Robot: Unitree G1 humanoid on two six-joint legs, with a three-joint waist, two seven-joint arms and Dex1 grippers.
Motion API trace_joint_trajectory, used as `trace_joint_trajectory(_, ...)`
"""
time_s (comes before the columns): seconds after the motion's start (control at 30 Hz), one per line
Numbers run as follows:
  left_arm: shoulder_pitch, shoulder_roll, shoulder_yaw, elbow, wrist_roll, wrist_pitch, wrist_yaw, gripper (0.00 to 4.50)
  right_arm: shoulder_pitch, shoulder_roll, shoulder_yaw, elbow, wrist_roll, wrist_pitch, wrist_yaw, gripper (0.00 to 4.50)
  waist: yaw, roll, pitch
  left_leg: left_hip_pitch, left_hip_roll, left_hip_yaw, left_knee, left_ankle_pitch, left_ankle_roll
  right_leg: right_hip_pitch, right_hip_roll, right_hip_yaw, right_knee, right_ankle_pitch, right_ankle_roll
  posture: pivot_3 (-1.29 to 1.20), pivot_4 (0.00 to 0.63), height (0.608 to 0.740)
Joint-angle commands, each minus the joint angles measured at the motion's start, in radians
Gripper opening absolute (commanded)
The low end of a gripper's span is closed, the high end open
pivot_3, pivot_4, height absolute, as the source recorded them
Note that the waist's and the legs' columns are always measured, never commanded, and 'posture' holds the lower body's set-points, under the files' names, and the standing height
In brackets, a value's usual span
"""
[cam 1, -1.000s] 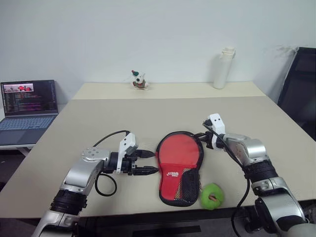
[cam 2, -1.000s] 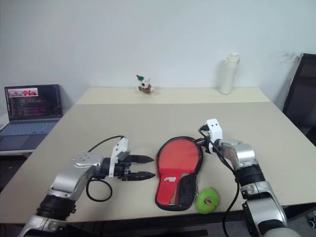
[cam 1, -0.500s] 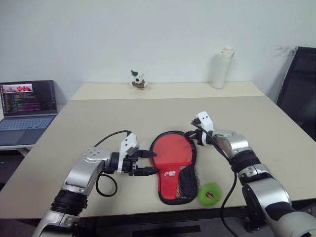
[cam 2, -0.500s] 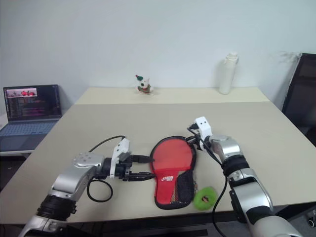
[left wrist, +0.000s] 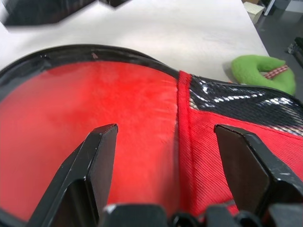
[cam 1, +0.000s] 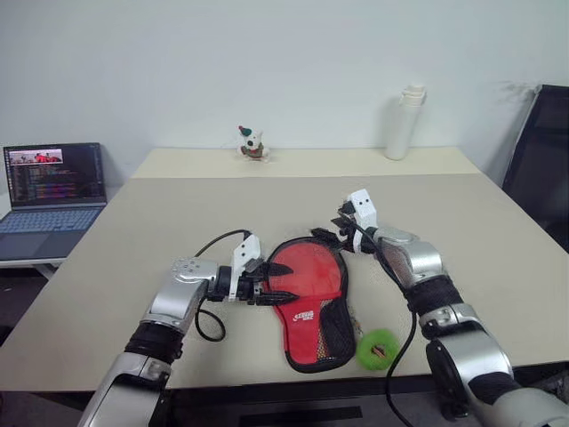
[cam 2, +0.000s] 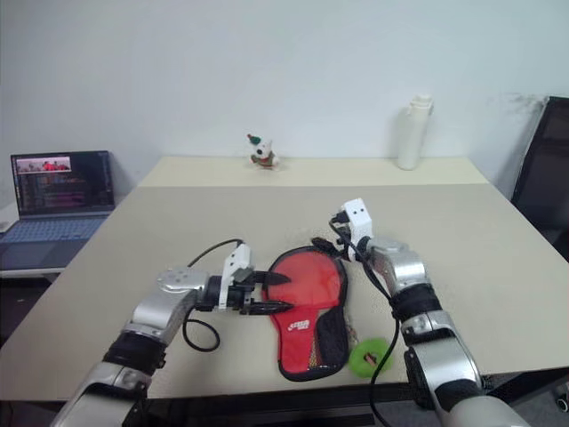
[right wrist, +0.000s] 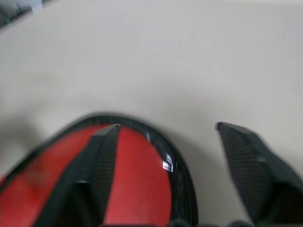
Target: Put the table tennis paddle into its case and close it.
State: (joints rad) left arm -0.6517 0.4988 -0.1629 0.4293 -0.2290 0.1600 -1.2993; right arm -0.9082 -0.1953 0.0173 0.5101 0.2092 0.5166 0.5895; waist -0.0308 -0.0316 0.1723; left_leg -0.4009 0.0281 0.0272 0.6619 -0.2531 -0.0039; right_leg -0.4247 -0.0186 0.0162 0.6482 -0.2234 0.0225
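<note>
The case (cam 1: 322, 331) lies on the table, its black rim around the table tennis paddle's (cam 1: 307, 269) round red face. The handle end is covered by the red fabric and black mesh (left wrist: 236, 97). My left gripper (cam 1: 283, 285) is open, its fingers (left wrist: 102, 151) spread just over the left part of the red face and the fabric seam. My right gripper (cam 1: 331, 233) hovers open at the case's far rim (right wrist: 142, 124), holding nothing. A green ring-shaped pull (cam 1: 378, 348) rests by the case's near right side.
An open laptop (cam 1: 53, 191) sits off the table's left side. A white bottle (cam 1: 402, 123) and a small toy figure (cam 1: 252, 144) stand along the far edge. A black chair (cam 1: 542, 178) is at the right. The table's front edge (cam 1: 267, 378) runs close below the case.
My right gripper, shut at the case's right rim a second ago, has moved left and up along the rim and opened. My left gripper has slid right, over the case.
</note>
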Motion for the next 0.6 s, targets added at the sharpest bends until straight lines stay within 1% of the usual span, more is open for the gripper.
trace_joint_trajectory(0.03,-0.067,-0.019,-0.009,0.049,0.024,-0.061,-0.011,3.55,0.072,-0.043,-0.037,-0.257,0.063,0.093,0.012,4.49,0.002,0.000,0.000,0.000,0.000,0.000,0.000,0.000,0.000,0.000,0.000,0.000,0.000,0.000,0.000,0.00,0.150,0.740)
trace_joint_trajectory(0.17,-0.144,-0.049,-0.025,0.155,0.058,-0.123,-0.030,3.55,0.225,-0.141,-0.065,-0.580,0.177,0.289,0.045,4.49,0.009,0.000,0.000,-0.001,-0.001,-0.001,0.001,0.000,0.000,0.000,0.000,-0.001,0.000,0.000,0.000,0.00,0.150,0.740)
trace_joint_trajectory(0.2,-0.180,-0.054,-0.038,0.206,0.081,-0.160,-0.041,3.55,0.289,-0.190,-0.093,-0.699,0.272,0.393,0.085,4.49,0.008,0.000,0.000,-0.001,-0.001,-0.001,0.001,0.000,0.000,0.000,0.000,-0.001,-0.001,0.000,0.000,0.00,0.150,0.740)
trace_joint_trajectory(0.3,-0.277,-0.070,-0.048,0.349,0.122,-0.236,-0.056,3.55,0.428,-0.312,-0.184,-0.949,0.493,0.610,0.153,4.49,0.018,0.000,0.000,-0.002,-0.001,-0.001,0.001,0.000,0.000,0.000,0.000,-0.002,-0.002,0.000,0.000,0.00,0.150,0.740)
trace_joint_trajectory(0.4,-0.341,-0.092,-0.048,0.468,0.151,-0.293,-0.062,3.55,0.518,-0.388,-0.251,-1.081,0.615,0.704,0.146,4.49,0.012,-0.001,0.001,-0.001,-0.001,-0.001,0.000,0.000,0.000,0.000,0.000,-0.001,-0.002,-0.002,0.002,0.00,0.150,0.740)
trace_joint_trajectory(0.47,-0.373,-0.116,-0.051,0.542,0.173,-0.323,-0.055,3.55,0.614,-0.471,-0.264,-1.182,0.642,0.716,0.166,4.49,0.013,-0.001,0.001,0.000,-0.001,-0.001,0.001,0.000,0.000,0.001,0.001,-0.001,-0.002,-0.003,0.005,0.00,0.150,0.740)
trace_joint_trajectory(0.53,-0.389,-0.139,-0.053,0.593,0.193,-0.351,-0.054,3.55,0.685,-0.536,-0.254,-1.237,0.625,0.688,0.167,4.49,0.010,-0.001,0.001,0.000,-0.001,-0.001,0.001,0.000,0.000,0.003,0.001,-0.002,-0.002,-0.003,0.005,0.00,0.150,0.740)
trace_joint_trajectory(0.6,-0.395,-0.165,-0.058,0.631,0.213,-0.371,-0.049,3.55,0.751,-0.590,-0.222,-1.269,0.565,0.623,0.162,4.49,0.006,-0.002,0.002,0.000,-0.001,-0.001,0.001,0.000,0.000,0.003,0.001,-0.001,-0.002,-0.003,0.006,0.00,0.150,0.740)
